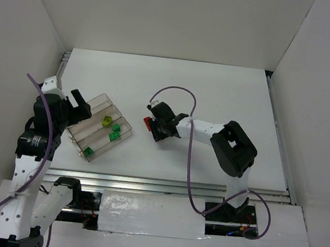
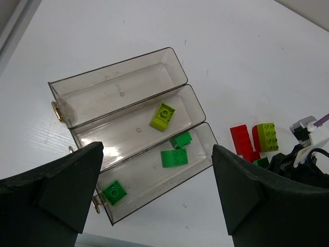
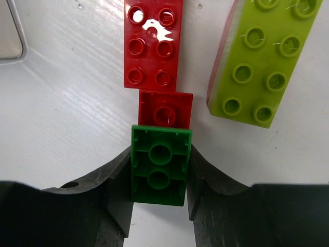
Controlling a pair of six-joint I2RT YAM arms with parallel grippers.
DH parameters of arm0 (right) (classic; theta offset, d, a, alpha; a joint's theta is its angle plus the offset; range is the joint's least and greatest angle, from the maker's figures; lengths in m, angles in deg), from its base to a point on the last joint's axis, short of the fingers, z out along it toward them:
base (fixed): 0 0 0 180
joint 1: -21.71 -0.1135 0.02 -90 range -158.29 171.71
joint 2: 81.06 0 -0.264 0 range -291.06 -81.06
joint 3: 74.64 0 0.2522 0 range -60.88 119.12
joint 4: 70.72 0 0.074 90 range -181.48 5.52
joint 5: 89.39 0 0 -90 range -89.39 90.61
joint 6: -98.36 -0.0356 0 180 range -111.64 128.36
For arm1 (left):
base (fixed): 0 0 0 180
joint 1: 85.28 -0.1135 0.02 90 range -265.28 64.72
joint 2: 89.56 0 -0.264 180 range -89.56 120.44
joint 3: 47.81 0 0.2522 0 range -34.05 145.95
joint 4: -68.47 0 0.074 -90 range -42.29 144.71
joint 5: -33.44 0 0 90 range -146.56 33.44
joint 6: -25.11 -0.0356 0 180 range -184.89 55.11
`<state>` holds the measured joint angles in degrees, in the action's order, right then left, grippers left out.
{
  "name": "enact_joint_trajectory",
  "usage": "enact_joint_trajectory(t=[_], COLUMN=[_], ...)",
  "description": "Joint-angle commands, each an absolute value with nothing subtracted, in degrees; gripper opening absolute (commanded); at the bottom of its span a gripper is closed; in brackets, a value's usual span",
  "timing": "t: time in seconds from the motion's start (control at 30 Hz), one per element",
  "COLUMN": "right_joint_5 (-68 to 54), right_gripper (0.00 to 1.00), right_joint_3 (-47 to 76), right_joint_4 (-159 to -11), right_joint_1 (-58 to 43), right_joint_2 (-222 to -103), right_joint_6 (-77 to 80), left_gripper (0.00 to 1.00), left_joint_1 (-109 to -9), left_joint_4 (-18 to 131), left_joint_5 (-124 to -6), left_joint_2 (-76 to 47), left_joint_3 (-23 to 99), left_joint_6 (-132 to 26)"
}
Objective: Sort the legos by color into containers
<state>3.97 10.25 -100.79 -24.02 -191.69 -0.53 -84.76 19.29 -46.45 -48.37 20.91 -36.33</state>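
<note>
- My right gripper (image 3: 160, 177) is clamped on the green brick (image 3: 159, 164), underside up; I judge this the pick step.
- Touching the green brick's far end is a small red brick (image 3: 165, 109). Beyond that lies a long red brick (image 3: 152, 43).
- Well left of the green brick sits the tray (image 1: 91, 99). Next I should lift without dragging the red one, then carry to the trough of greens.

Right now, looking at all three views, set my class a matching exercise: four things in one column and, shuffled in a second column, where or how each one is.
Things
1. underside-up green brick
2. small yellow-green brick
3. long red brick
4. left gripper

Places or states
A. lying in the middle trough
B. flat on the table, studs up
C. open, above the tray
D. clamped between the right gripper fingers

Pairs: 1-D, 2-A, 3-B, 4-C.
</note>
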Motion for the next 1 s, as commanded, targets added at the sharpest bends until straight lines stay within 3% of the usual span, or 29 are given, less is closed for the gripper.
enact_joint_trajectory(t=[0.0,0.07,0.17,0.27,0.3,0.43,0.57,0.67,0.97], right_joint_5=[7.38,7.90,3.53,-10.95,-14.56,-24.42,-31.89,-35.50,-39.11], right_gripper=[0.24,0.16,0.15,0.15,0.15,0.16,0.17,0.18,0.19], right_joint_3=[9.96,8.56,1.81,-9.52,-14.17,-17.90,-19.13,-18.35,-14.83], right_joint_4=[-97.40,-97.40,-91.20,-78.92,-76.33,-71.04,-65.60,-61.99,-56.54], right_joint_1=[-24.60,-25.22,-27.41,-27.42,-27.24,-26.28,-25.92,-26.10,-26.45], right_joint_2=[-189.97,-187.86,-174.73,-160.76,-157.82,-146.91,-139.35,-139.94,-144.69], right_joint_6=[-3.41,-5.69,-7.46,-10.35,-11.14,-14.75,-18.53,-21.42,-24.33], left_gripper=[0.99,1.00,1.00,0.99,0.99,1.00,1.00,0.99,0.96], left_joint_1=[-84.57,-84.57,-83.87,-83.78,-83.69,-80.11,-75.70,-71.14,-63.92], left_joint_4=[21.92,22.01,22.89,25.08,26.74,49.87,62.86,69.71,73.69], left_joint_5=[-47.77,-48.04,-52.15,-67.50,-79.47,-101.36,-105.77,-107.54,-106.14], left_joint_2=[-48.16,-48.16,-47.64,-46.41,-46.32,-47.02,-49.83,-50.27,-49.57], left_joint_3=[20.97,20.97,21.14,21.15,19.84,12.19,7.53,5.85,5.32], left_joint_6=[-37.55,-37.38,-36.77,-35.80,-34.84,-27.29,-22.97,-20.51,-21.03])
